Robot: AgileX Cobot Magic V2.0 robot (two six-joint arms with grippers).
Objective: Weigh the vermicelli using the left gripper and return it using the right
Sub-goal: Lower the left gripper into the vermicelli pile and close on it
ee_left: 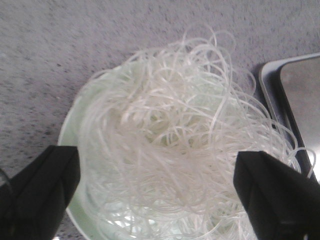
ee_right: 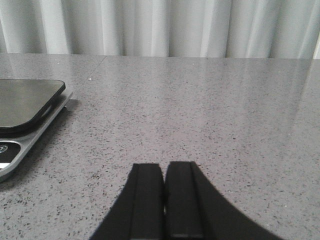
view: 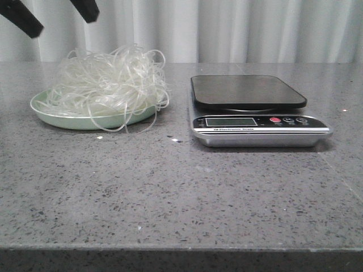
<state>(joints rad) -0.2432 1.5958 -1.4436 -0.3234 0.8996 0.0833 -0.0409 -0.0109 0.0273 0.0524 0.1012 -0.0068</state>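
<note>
Hanging wide open, our left gripper [ee_left: 160, 195] is right above the vermicelli [view: 108, 82]; our right gripper [ee_right: 164, 200] sits clenched far right

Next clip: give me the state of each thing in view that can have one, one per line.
Vermicelli: heaped on the plate, untouched.
Plate: full, flat on the table.
Scale: platform bare, display unreadable.
Left tool: open, above the vermicelli.
Right tool: shut, empty, low over the table.
</note>
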